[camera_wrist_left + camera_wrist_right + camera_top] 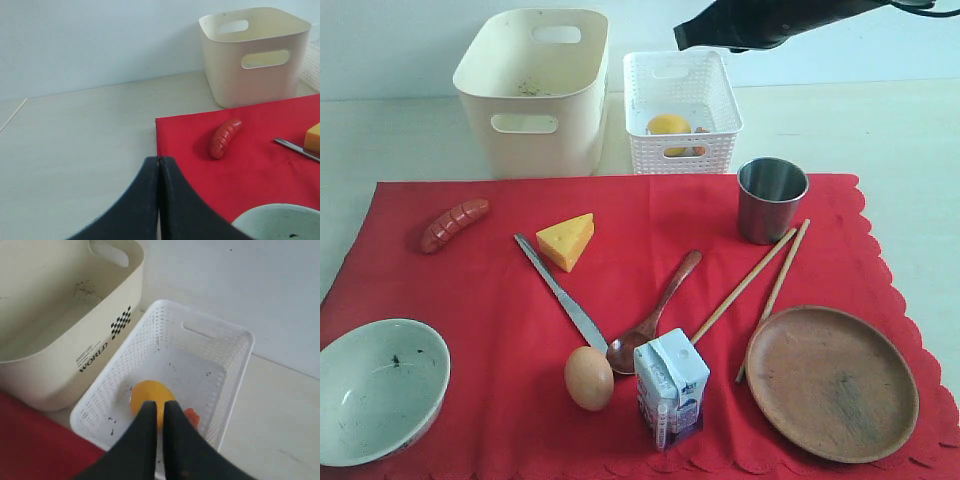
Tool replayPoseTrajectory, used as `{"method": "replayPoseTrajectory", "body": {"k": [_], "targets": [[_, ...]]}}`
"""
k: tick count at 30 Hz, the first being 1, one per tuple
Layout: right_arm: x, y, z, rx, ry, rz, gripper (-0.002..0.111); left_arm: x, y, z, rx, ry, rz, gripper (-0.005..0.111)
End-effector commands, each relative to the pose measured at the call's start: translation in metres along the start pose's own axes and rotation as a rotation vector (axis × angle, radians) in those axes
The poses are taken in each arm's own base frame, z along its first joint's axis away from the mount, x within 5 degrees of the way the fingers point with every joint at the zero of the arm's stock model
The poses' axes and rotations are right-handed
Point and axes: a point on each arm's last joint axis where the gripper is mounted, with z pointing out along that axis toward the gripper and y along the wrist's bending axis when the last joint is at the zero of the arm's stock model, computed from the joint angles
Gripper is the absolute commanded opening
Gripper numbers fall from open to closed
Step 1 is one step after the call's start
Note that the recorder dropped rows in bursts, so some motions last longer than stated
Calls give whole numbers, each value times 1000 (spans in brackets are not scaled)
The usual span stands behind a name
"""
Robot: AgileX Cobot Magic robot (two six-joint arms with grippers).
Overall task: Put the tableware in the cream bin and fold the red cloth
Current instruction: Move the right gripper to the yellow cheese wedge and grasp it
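Observation:
The red cloth (470,290) lies flat on the table with the tableware on it: a pale bowl (380,385) at the front left, a silver knife (560,292), a dark wooden spoon (655,315), chopsticks (777,290), a steel cup (772,200) and a brown wooden plate (832,385). The cream bin (480,125) stands behind the cloth with no tableware showing in it. My right gripper (155,405) hangs shut above the white basket, holding nothing; its dark tip (682,38) shows at the top. My left gripper (159,160) is shut and hovers at the cloth's left edge (165,150), near the bowl (280,222).
A white perforated basket (682,150) beside the bin holds a lemon (669,128) and a small orange piece (191,416). On the cloth also lie a sausage (454,224), a cheese wedge (567,240), an egg (589,377) and a small milk carton (670,387).

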Motion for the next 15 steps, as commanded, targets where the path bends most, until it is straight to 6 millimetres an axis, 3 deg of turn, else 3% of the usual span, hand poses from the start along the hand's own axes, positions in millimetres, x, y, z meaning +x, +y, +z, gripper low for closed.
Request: {"method": "replayPoseTrajectory", "body": {"k": [1,6,11,15], "targets": [[5,4,-14,-20,26,32,0,0,0,0,-3,-9,-6,0],[24,25,-21,-53,57,2,0,0,0,0,-3,-9,-6,0],[43,61,-17,-117,94,-52,0,0,0,0,-3,-9,-6,0],[49,94,-18,-179,91,-104,0,0,0,0,-3,-9,-6,0]]}}
